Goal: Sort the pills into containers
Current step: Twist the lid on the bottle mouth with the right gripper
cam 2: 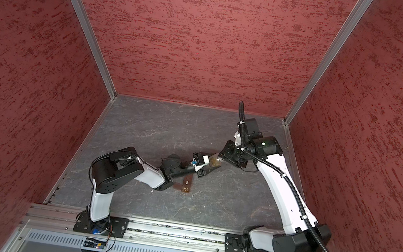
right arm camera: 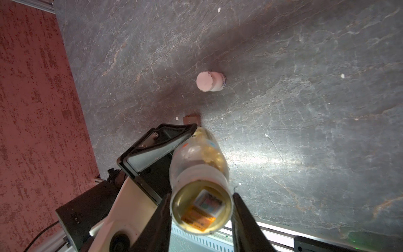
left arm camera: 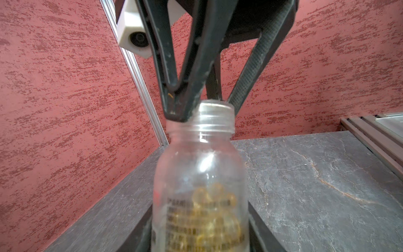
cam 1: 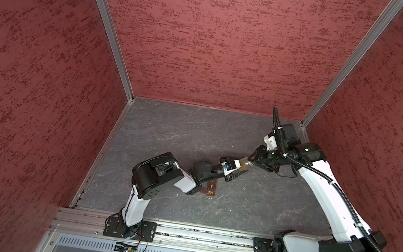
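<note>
While left jaws clamp the uncapped pill bottle point(left arm camera: 200, 170), right jaws straddle its mouth, pinch unclear; likely next: tilt it over the nearby organiser point(cam 1: 211, 189).

1 bottle point(cam 1: 243, 165) between left hand point(cam 1: 240, 170) and right hand point(cam 1: 250, 163), above table point(cam 1: 193, 136).

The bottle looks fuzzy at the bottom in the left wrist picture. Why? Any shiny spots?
Left wrist view: the bottle sits close to the lens, so its label smears while the neck looks sharper. Right wrist view: light glares off the table in a white streak.
</note>
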You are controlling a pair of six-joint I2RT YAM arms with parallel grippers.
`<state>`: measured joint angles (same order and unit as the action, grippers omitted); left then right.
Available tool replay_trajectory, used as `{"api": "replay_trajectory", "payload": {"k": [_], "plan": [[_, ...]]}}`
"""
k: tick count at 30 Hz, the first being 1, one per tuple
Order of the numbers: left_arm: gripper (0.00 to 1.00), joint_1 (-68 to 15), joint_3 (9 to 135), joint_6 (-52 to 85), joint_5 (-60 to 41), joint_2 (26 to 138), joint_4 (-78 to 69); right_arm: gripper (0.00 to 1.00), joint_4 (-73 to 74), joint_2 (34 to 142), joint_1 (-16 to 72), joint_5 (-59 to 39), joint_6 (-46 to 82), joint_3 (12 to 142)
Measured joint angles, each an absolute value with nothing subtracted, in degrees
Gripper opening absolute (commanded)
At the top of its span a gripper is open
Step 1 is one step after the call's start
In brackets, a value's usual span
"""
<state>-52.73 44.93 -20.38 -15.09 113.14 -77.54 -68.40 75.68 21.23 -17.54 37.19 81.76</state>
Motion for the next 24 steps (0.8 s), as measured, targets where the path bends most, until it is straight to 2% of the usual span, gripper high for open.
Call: {"api": "replay_trajectory", "payload": {"k": [17, 24], "plan": [[0.00, -53.28, 44.95, -23.00, -13.65, 113.14, -78.13, 0.48, -68.84, 75.64, 21.69, -16.56, 39.64, 81.76], [0.00, -53.04, 44.95, -22.87, -14.55, 113.14, -78.52, 0.56, -68.84, 75.64, 21.93, -16.64, 39.44, 81.76]]}}
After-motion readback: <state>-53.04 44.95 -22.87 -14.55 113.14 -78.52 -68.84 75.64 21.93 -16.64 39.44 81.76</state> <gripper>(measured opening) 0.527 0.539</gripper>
